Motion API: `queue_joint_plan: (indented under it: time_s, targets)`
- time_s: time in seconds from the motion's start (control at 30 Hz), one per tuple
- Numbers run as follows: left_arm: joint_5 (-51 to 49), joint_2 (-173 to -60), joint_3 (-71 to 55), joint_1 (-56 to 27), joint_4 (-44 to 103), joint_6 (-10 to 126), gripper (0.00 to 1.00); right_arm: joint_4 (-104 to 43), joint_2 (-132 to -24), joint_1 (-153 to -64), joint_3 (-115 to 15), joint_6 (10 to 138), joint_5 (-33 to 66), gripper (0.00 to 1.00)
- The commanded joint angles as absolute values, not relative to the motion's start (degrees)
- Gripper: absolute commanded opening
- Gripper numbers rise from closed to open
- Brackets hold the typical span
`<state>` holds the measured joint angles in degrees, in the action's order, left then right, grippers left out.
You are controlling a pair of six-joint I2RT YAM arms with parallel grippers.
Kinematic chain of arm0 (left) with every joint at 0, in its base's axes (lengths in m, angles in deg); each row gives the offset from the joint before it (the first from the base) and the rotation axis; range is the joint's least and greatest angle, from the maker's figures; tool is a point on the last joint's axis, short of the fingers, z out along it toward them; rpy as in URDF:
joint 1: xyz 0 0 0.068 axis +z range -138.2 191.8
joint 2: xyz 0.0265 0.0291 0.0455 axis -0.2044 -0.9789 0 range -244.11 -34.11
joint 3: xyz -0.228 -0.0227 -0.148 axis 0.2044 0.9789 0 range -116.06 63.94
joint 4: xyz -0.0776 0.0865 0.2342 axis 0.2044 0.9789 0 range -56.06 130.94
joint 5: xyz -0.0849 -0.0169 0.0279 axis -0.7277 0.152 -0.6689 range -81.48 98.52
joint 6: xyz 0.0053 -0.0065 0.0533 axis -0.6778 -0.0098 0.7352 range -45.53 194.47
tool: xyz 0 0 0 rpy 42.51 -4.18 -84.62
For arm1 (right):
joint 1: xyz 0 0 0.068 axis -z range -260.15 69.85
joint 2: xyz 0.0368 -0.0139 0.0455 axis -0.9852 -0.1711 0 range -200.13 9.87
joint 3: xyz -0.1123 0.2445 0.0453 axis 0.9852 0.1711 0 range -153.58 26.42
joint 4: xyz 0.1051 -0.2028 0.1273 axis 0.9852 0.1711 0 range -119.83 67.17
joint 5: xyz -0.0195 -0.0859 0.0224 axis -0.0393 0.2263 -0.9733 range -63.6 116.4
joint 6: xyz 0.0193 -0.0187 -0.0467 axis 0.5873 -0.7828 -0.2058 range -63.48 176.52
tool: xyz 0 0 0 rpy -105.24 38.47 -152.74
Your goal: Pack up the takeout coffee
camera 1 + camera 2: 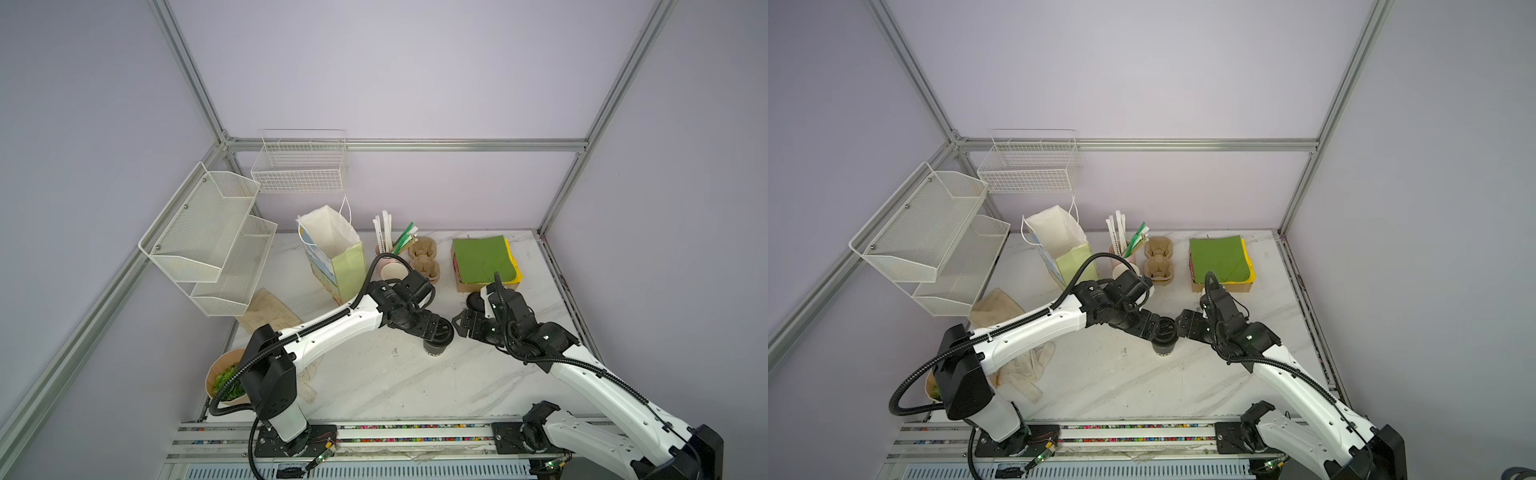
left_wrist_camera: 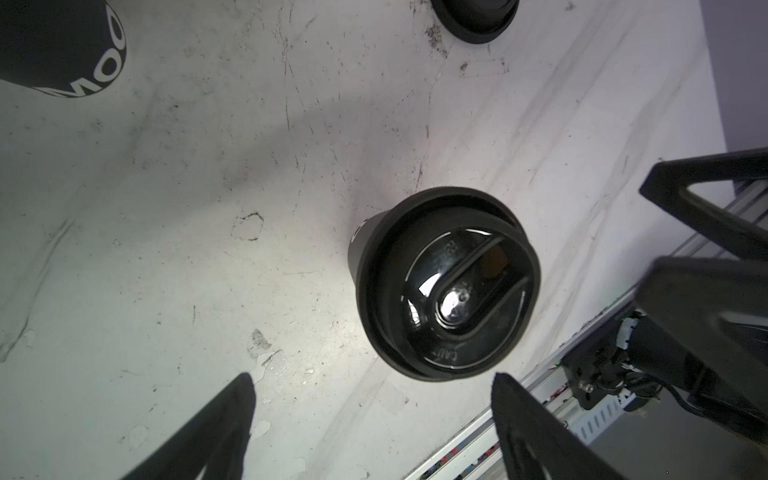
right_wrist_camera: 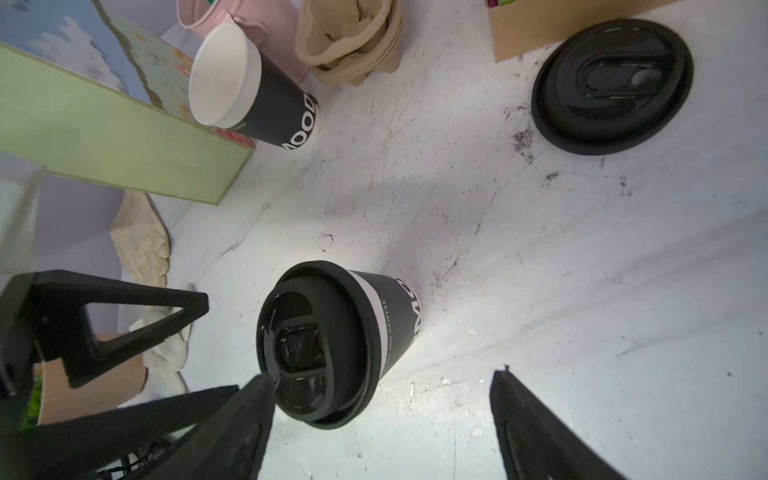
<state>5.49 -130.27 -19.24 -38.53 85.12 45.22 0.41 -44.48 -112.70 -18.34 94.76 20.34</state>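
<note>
— White marble table (image 1: 395, 386), seen from above. A paper bag (image 1: 332, 257) stands open at the back, left of centre. Where is the coffee?

— The coffee (image 3: 332, 332) stands upright near the table's middle, lid on. It is in front of the bag and apart from it.

— Is anything holding it?

— No. The left gripper (image 2: 372, 378) hangs over the cup, fingers spread, holding nothing. The right gripper (image 3: 382, 375) is just beside the cup, fingers also apart and empty. Whether one tip touches the lid's edge, I cannot tell.

— So which step is this?

— I judge the lid is fitted and the grasp comes next. One claw needs to drop around the cup's side and close gently below the lid. Then it must keep the cup upright and carry it to the bag's mouth.

— Counts?

— One bag. Two grippers. Two black cups: the coffee and an open cup (image 3: 249, 95) by the bag. One pink cup (image 3: 274, 33) of straws (image 1: 388, 237). Two lids: one fitted, one loose lid (image 3: 611, 83) lying flat on the table.
</note>
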Motion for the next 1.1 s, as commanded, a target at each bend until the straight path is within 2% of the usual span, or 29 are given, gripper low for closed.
queue_joint_plan:
  time_s: [0.0,0.23,0.5,1.07]
  targets:
    - [9.06,-130.83,-25.25,-38.98,90.77,48.37,0.87,-4.55,-41.94,-112.34,-15.65,98.82,19.87,0.84]
    - [11.56,-133.3,-27.62,-39.27,92.63,48.98,0.87,-6.75,-38.26,-111.54,-11.05,101.12,21.32,0.84]
    - [14.54,-134.18,-31.44,-39.27,93.26,48.91,0.88,-10.46,-39.18,-109.89,-9.44,101.26,19.07,0.84]
    - [13.4,-140.1,-35.8,-39.44,93.13,48.63,0.87,-22.1,-39.94,-104.91,-1.32,103.66,10.04,0.82]
